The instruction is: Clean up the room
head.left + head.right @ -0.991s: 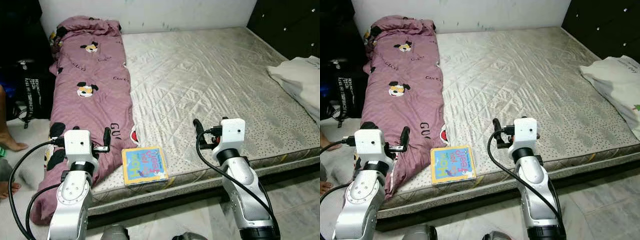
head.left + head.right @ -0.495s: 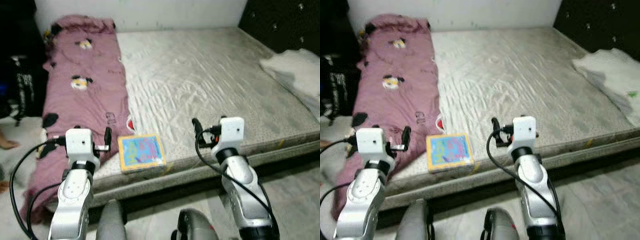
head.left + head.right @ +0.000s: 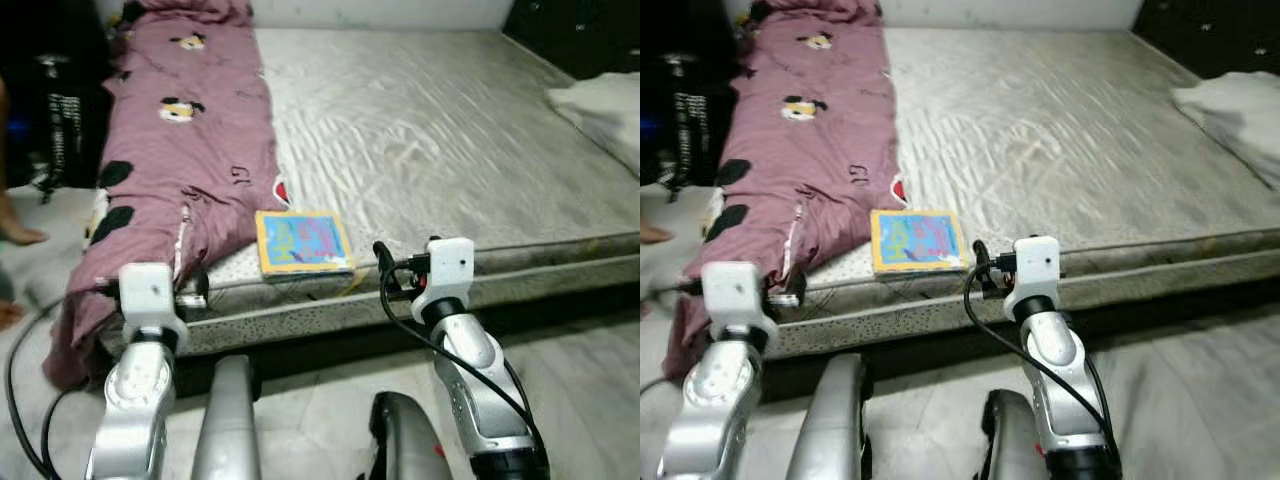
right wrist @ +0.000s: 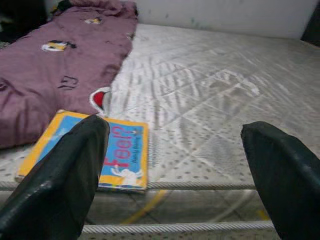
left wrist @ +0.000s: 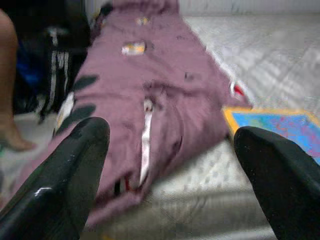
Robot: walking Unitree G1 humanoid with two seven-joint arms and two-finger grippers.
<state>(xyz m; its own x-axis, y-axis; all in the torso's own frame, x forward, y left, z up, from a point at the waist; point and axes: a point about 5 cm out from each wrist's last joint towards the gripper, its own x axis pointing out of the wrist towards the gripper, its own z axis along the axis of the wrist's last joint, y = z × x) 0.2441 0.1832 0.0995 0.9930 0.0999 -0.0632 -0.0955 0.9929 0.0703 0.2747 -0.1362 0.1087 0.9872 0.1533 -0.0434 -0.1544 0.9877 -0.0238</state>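
Standing at the bed (image 3: 470, 150), both arms raised, nothing grasped yet. Left gripper (image 5: 170, 175) spread wide, aiming at the purple blanket (image 3: 185, 150) at ten o'clock. Right gripper (image 4: 175, 175) likewise spread, facing the book (image 3: 302, 241) lying at twelve o'clock near the mattress edge, touching the blanket's hem. Probably next: reaching forward, pinching the book's near edge. No bins or boxes visible; white cloth (image 3: 600, 105) resting at two o'clock.

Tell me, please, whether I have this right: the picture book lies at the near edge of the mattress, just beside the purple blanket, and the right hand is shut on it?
Not quite. The picture book does lie at the near edge of the mattress, beside the purple blanket, but the right hand is open and holds nothing. The right wrist view shows its fingers spread wide, with the book lying free beyond them.
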